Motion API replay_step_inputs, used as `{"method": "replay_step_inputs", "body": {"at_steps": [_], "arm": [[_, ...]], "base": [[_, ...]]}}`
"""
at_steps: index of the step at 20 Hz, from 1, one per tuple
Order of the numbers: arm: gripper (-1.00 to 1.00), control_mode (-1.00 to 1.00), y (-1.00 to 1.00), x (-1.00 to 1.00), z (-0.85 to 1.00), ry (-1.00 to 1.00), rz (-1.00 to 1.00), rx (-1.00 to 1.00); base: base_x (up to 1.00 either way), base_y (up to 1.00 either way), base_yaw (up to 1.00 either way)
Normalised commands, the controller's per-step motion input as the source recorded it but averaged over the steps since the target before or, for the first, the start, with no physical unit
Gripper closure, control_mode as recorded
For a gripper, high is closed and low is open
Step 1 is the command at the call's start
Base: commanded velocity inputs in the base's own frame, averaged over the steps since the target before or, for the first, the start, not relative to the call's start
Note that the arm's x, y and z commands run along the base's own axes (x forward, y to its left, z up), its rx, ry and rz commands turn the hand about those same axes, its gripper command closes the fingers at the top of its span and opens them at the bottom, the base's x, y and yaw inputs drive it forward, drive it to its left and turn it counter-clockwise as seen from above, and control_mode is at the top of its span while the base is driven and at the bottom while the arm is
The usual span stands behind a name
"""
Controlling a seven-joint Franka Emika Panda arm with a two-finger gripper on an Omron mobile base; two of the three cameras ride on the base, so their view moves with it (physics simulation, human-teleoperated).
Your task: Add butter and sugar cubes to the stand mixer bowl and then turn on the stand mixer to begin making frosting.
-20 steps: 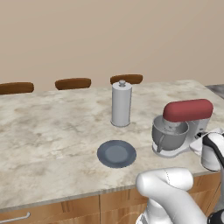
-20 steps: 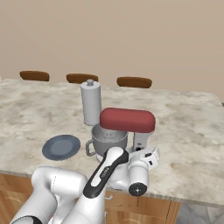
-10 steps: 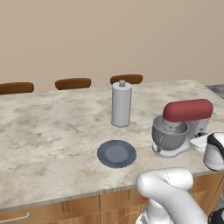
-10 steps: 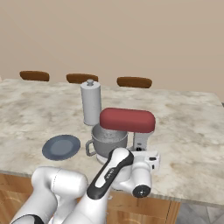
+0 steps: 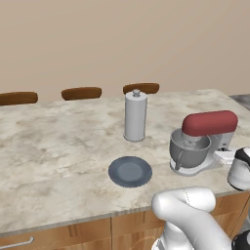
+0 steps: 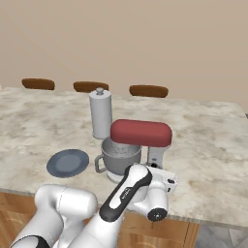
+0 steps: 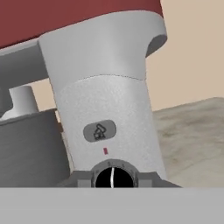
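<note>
The stand mixer (image 5: 210, 124) (image 6: 140, 133), silver-grey with a dark red head, stands near the counter's front right. Its grey metal stand mixer bowl (image 5: 190, 151) (image 6: 118, 160) sits under the head, handle toward the plate. My gripper (image 5: 223, 155) (image 6: 162, 175) is right up against the mixer's rear column, low down. In the hand view the column (image 7: 105, 87) is very close, with a black speed dial (image 7: 112, 177) at the bottom and the bowl's side (image 7: 30, 148) at left. My fingertips show on either side of the dial. The butter and the sugar cubes are out of view.
A flat blue-grey plate (image 5: 130, 171) (image 6: 68, 162) lies left of the mixer. A tall grey canister (image 5: 135, 116) (image 6: 100, 114) stands behind it. Brown chair backs (image 5: 80, 93) line the counter's far side. The counter's front edge (image 6: 203, 220) is just below my hand.
My wrist has shifted slightly to the right and lower beside the mixer's column. The mixer, bowl, plate and canister have not moved.
</note>
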Motion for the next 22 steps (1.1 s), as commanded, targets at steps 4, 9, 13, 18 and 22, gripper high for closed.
{"method": "replay_step_inputs", "body": {"at_steps": [4,9,13,18,22], "arm": [[1.00,-1.00,0.05,0.00,0.00,0.00,-0.09,0.32],[1.00,-1.00,0.10,0.00,0.00,0.00,-0.10,0.30],[1.00,-1.00,0.12,0.00,0.00,0.04,-0.09,0.27],[1.00,-1.00,0.10,0.00,0.00,0.04,-0.09,0.27],[1.00,-1.00,0.06,0.00,0.00,0.06,-0.08,0.28]], "base": [[0.00,0.00,0.00],[0.00,0.00,0.00],[0.00,0.00,0.00],[0.00,0.00,0.00],[0.00,0.00,0.00]]}}
